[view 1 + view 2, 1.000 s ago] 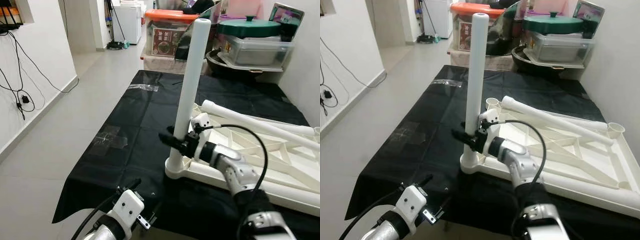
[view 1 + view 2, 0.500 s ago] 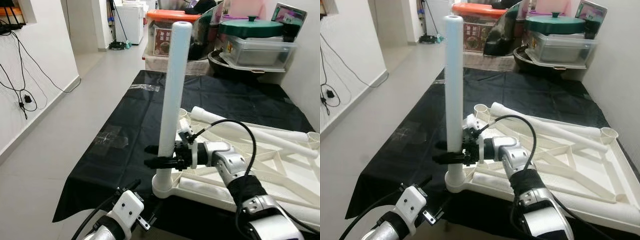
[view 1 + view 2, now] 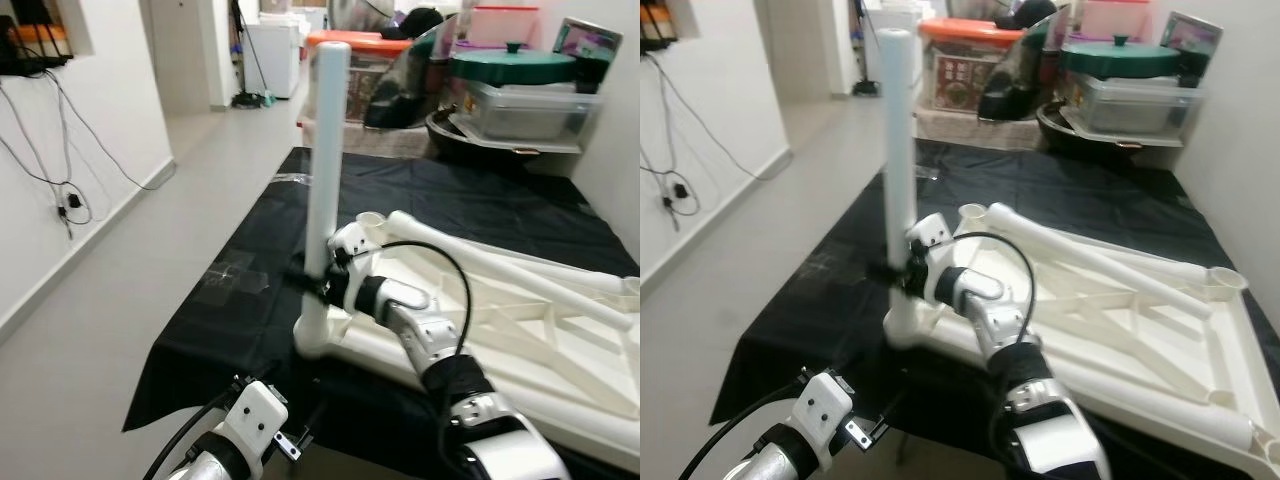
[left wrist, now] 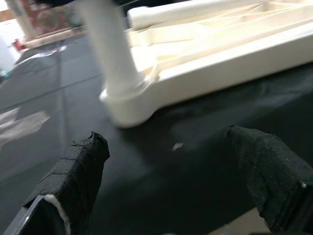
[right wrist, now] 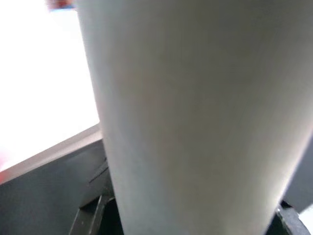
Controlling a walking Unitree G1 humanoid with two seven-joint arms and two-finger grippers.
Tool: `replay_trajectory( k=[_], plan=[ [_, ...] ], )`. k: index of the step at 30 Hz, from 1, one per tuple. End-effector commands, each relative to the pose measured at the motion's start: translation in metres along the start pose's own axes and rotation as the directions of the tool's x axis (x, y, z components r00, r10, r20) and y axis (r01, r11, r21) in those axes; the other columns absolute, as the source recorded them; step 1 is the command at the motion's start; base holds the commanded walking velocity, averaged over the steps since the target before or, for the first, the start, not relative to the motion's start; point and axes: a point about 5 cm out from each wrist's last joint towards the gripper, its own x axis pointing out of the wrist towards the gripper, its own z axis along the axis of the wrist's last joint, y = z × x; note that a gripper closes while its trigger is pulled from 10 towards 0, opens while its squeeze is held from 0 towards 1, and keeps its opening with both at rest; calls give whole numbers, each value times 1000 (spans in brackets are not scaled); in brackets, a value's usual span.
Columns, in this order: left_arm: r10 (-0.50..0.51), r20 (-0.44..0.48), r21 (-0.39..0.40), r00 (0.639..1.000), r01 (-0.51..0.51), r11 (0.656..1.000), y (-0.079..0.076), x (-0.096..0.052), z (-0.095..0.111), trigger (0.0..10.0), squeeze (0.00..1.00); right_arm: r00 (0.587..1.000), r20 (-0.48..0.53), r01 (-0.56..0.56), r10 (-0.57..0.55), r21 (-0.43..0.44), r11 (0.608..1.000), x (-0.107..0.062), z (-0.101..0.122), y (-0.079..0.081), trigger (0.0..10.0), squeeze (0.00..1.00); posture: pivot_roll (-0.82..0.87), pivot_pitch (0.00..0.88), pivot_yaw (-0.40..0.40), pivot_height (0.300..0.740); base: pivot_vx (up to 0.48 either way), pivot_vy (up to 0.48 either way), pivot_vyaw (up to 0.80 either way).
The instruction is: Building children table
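A white table leg is being held upright by the right gripper, whose fingers are pinching it low down, left of the frame's centre. The leg's foot is being seated in the near-left corner socket of the upturned white tabletop, which is lying on a black sheet. The left gripper is being kept spread apart, low above the sheet, near that corner.

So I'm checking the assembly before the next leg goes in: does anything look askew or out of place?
Nothing stands out. The white leg stands about upright in the corner socket of the upturned tabletop, with the right gripper closed around it. Another leg lies loose across the tabletop, presumably waiting its turn. The left gripper hangs open nearby.
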Motion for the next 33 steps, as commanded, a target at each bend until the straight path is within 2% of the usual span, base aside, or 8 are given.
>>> replay_trajectory(
  k=[1,8,9,12,13,22,23,33],
  plan=[
    [-7,1,-2,1000,7,1000,0,0,0,10000,0,946,-66,323,-319,71,944,-18,-21,-23,0,0,96,0,-60,740,0,0,0],
    [-4,1,2,1000,4,1000,1,1,1,10000,0,796,-70,603,-601,190,775,-41,-30,-2,0,0,102,0,-60,740,0,0,0],
    [-3,2,2,1000,3,1000,1,1,1,10000,0,825,-26,554,-564,229,800,-34,-24,12,8078,0,102,0,-63,740,0,0,0],
    [-3,2,2,1000,3,1000,1,1,1,10000,0,843,-8,524,-537,235,819,-30,-22,17,8078,0,102,0,-63,740,0,0,0],
    [-2,3,2,1000,2,1000,1,1,1,10000,0,868,30,474,-495,243,846,-26,-19,22,10000,1000,100,0,-62,740,0,0,0],
    [-1,4,0,1000,1,1000,1,1,1,10000,0,889,86,423,-450,226,878,-21,-17,21,10000,1000,98,0,-63,740,0,0,0],
    [0,4,-1,1000,0,1000,1,1,2,10000,0,917,108,354,-384,221,909,-18,-14,13,10000,0,102,0,-64,740,0,0,0],
    [-4,4,0,1000,4,1000,2,2,1,10000,0,901,83,-433,426,101,896,-24,25,-12,10000,0,100,0,-61,740,0,0,0]
  ],
)
